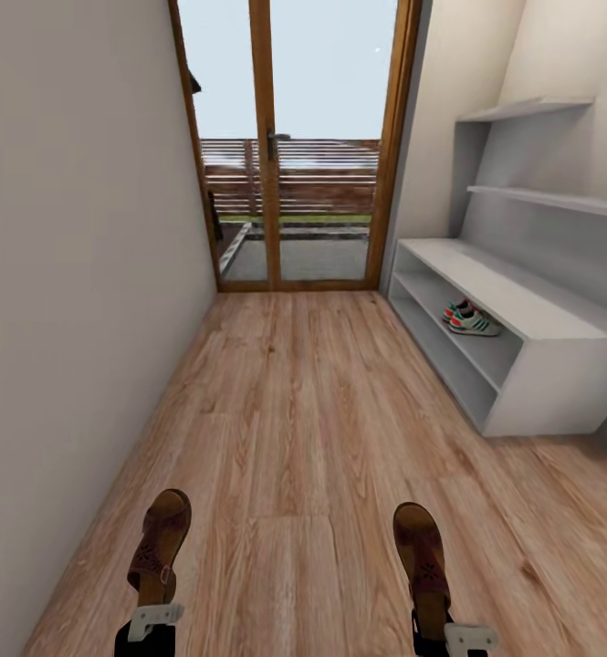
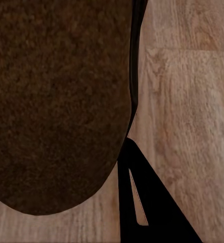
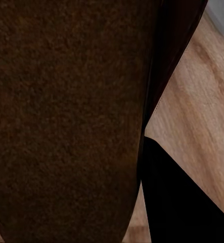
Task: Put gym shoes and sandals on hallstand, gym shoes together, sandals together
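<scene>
The 2 sandals (image 1: 161, 547) (image 1: 422, 558) were brown with patterned reddish straps; the sneakers (image 1: 471, 319) white, green-striped, red-heeled; the rack (image 1: 559, 365) light grey; the floor (image 1: 303, 438) grained tan.

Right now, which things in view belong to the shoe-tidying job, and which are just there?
Job: left sandal in left gripper; right sandal in right gripper; gym shoes on hallstand; corridor floor.

Just there: glass door, outside fence, left wall.
</scene>
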Available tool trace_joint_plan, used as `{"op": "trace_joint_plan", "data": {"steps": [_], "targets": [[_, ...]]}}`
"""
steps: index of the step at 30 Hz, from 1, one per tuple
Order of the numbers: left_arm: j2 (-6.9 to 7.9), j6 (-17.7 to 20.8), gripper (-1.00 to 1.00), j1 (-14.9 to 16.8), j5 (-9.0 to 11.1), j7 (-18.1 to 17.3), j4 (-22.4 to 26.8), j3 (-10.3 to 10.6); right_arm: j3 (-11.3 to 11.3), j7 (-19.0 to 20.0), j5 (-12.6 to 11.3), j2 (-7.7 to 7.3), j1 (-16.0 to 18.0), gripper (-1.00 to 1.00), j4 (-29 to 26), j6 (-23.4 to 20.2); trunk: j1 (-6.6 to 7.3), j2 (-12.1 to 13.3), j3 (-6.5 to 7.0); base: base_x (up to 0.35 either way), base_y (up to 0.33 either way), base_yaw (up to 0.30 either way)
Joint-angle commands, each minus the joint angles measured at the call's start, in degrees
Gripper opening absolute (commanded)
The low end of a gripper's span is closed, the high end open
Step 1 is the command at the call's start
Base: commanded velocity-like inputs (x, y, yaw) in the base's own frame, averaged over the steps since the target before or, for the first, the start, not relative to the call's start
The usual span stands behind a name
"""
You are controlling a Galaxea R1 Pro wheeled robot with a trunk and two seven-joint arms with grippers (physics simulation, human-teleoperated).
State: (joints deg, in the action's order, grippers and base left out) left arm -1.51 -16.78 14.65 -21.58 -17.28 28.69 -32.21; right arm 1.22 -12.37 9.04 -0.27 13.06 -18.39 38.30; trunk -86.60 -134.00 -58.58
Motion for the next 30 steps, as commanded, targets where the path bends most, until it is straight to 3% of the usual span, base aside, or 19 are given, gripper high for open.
{"op": "trace_joint_plan", "data": {"steps": [1, 30], "targets": [[-0.07, -0.2, -1.00, 0.0, -0.4, -0.4, 0.0, -0.5, 0.1, -0.4, 0.4, 0.01, 0.0, -1.00, 0.0, 0.1, -0.02, 0.0, -0.05, 0.339, 0.000, 0.000], [-0.11, -0.2, -1.00, 0.0, -0.4, -0.4, 0.0, -0.5, 0.1, -0.4, 0.4, 0.10, 0.0, -1.00, 0.1, 0.1, -0.02, 0.0, -0.05, 0.339, 0.000, 0.000]]}}
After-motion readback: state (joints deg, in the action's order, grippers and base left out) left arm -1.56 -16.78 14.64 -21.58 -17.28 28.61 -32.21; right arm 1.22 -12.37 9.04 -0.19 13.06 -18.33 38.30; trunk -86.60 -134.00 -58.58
